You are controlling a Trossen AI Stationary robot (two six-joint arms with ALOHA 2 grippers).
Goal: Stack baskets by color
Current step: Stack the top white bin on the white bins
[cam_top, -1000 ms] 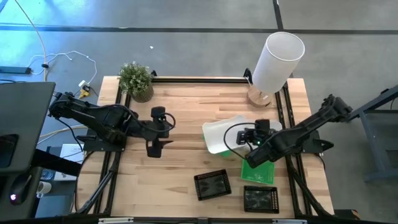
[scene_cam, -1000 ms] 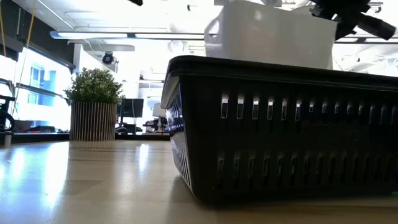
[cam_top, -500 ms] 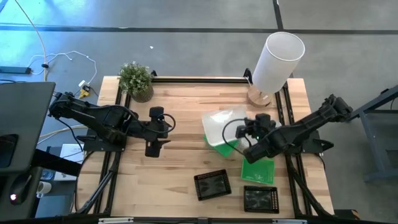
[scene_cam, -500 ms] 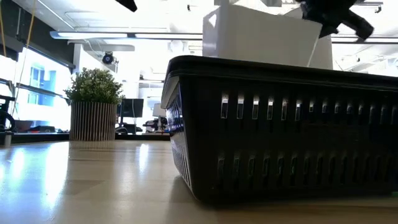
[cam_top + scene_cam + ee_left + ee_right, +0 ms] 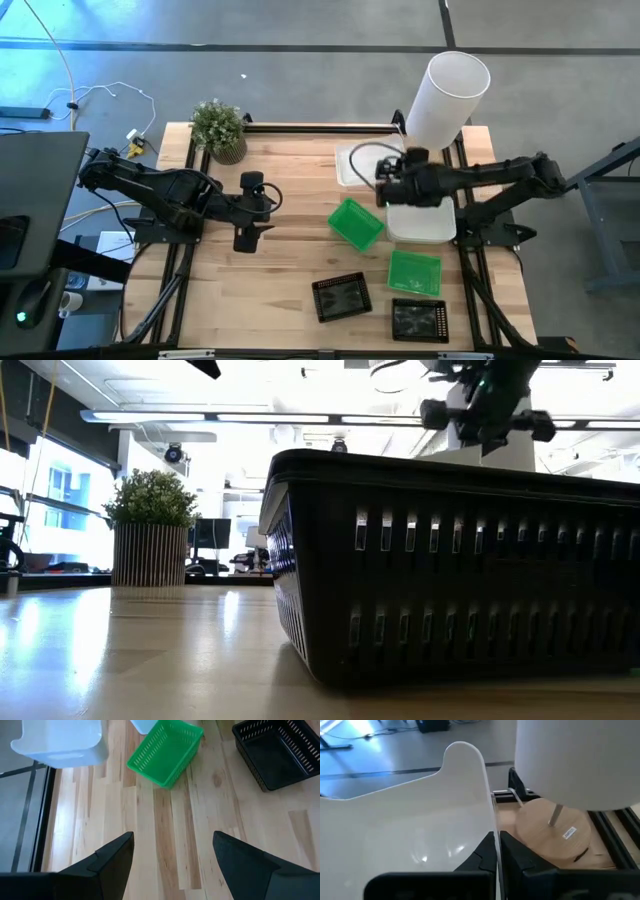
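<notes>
My right gripper (image 5: 386, 186) hangs over the far right of the table, beside the lamp's foot, shut on a white basket (image 5: 358, 165). A second white basket (image 5: 422, 224) rests flat on the table just below that arm. One green basket (image 5: 355, 222) lies askew at mid-table and another green basket (image 5: 415, 272) sits nearer the front. Two black baskets (image 5: 342, 297) (image 5: 420, 320) stand at the near edge. My left gripper (image 5: 247, 238) hovers open over the left half, with nothing between its fingers (image 5: 115, 855). My right gripper pinches one side wall of the white basket (image 5: 492, 822), which shows edge-on between the two fingers: one finger on the inner face, one on the outer. The basket is lifted clear of the table and juts out sideways from the fingers.
A tall white cylinder lamp (image 5: 447, 95) on a round wooden foot (image 5: 552, 832) stands at the far right, close to the held basket. A small potted plant (image 5: 219, 128) sits at the far left corner. Bare wood lies between my left gripper and the green basket.
My right gripper has swung from mid-table toward the far edge and the lamp, turning as it went and carrying the white basket clear of the table. The askew green basket and the second white basket now show where the arm and basket had covered them.
</notes>
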